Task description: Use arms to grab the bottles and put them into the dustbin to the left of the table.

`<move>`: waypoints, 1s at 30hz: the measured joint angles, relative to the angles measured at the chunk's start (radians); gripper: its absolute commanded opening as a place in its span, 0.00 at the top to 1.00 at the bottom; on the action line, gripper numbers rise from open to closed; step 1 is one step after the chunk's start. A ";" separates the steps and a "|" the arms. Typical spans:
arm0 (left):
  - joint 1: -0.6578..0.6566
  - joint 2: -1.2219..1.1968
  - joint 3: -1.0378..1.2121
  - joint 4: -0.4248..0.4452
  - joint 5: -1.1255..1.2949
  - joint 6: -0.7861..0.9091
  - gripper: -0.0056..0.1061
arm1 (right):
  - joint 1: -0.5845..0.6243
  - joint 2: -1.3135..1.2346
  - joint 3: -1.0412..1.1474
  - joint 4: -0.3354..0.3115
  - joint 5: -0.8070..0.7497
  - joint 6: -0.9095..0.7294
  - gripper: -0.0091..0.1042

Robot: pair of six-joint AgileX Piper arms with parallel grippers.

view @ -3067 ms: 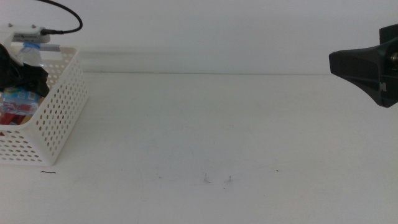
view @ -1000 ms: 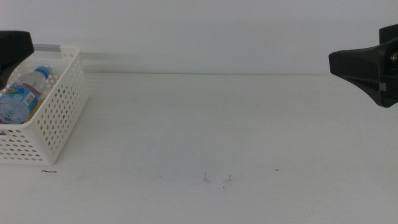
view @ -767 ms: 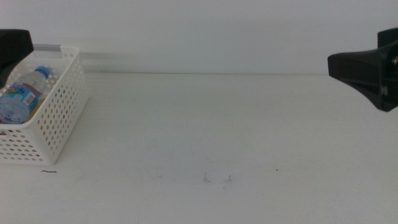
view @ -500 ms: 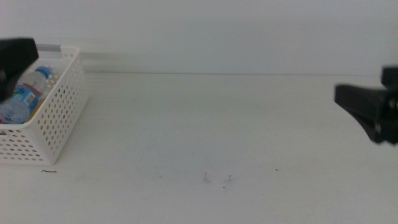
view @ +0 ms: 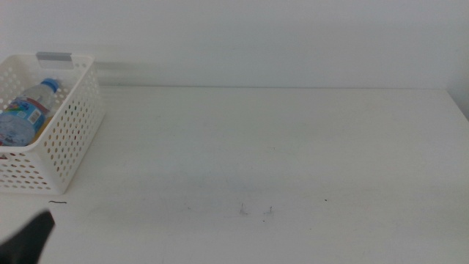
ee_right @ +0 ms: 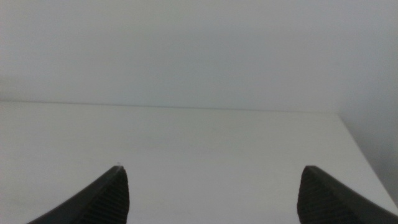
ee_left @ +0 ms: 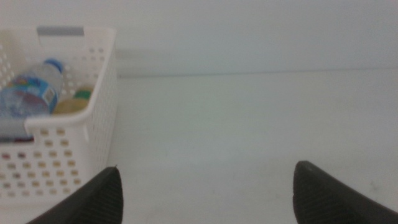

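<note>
Three cameras, one shared tabletop

The middle view looks forward and down across the white tabletop (view: 278, 147) toward the wall; the left wrist view sits low, facing the dustbin (ee_left: 74, 134) both share; the right wrist view faces the tabletop's far right corner.

Little of the robot shows: the left gripper (ee_left: 205, 186) appears in its wrist view as two dark, matte jaws, each a smooth wedge tapering to a blunt rounded tip, with no screws, markings or cables in sight. The right gripper (ee_right: 211, 186) looks the same in its own wrist view, a matching pair of dark grey-black wedges with softly curved upper edges. In the middle view, one blurred black tapering tip (view: 28, 238) shows below the white perforated dustbin (view: 69, 139), its details too smeared to make out.
</note>
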 measured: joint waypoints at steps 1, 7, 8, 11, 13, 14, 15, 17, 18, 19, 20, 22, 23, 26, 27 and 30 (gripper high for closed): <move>0.000 -0.033 0.035 0.000 -0.005 0.000 0.11 | -0.014 -0.042 0.023 -0.002 0.018 0.000 0.14; 0.000 -0.147 0.198 0.041 -0.020 0.000 0.11 | -0.045 -0.151 0.061 -0.026 0.130 0.000 0.14; 0.002 -0.152 0.219 0.053 -0.027 0.000 0.11 | -0.045 -0.152 0.061 -0.031 0.132 0.000 0.14; 0.028 -0.154 0.243 0.062 -0.049 0.000 0.11 | -0.047 -0.152 0.061 -0.045 0.141 0.000 0.14; 0.052 -0.154 0.245 0.062 -0.076 0.000 0.11 | -0.047 -0.153 0.061 -0.045 0.143 0.000 0.14; 0.066 -0.155 0.246 0.062 -0.083 0.000 0.11 | -0.047 -0.153 0.061 -0.045 0.146 0.000 0.14; 0.078 -0.155 0.246 0.062 -0.090 0.000 0.11 | -0.047 -0.153 0.061 -0.045 0.146 0.000 0.14; 0.105 -0.155 0.246 0.062 -0.093 0.000 0.11 | -0.047 -0.153 0.061 -0.045 0.146 0.000 0.14; 0.118 -0.155 0.246 0.062 -0.093 0.000 0.11 | -0.047 -0.153 0.061 -0.045 0.146 0.000 0.14; 0.128 -0.155 0.246 0.062 -0.093 0.000 0.11 | -0.047 -0.153 0.061 -0.045 0.146 0.000 0.14; 0.135 -0.155 0.245 0.062 -0.093 0.000 0.11 | -0.047 -0.153 0.061 -0.045 0.146 0.000 0.14; 0.143 -0.155 0.245 0.063 -0.093 0.000 0.11 | -0.047 -0.153 0.061 -0.045 0.146 0.000 0.14; 0.145 -0.155 0.245 0.063 -0.093 0.000 0.11 | -0.047 -0.153 0.061 -0.045 0.146 0.000 0.14; 0.145 -0.155 0.245 0.067 -0.096 0.000 0.11 | -0.047 -0.153 0.061 -0.045 0.146 0.000 0.14; 0.147 -0.155 0.245 0.067 -0.096 0.000 0.11 | -0.047 -0.153 0.061 -0.045 0.146 0.000 0.14; 0.153 -0.155 0.245 0.067 -0.096 0.000 0.11 | -0.047 -0.153 0.061 -0.045 0.146 0.000 0.14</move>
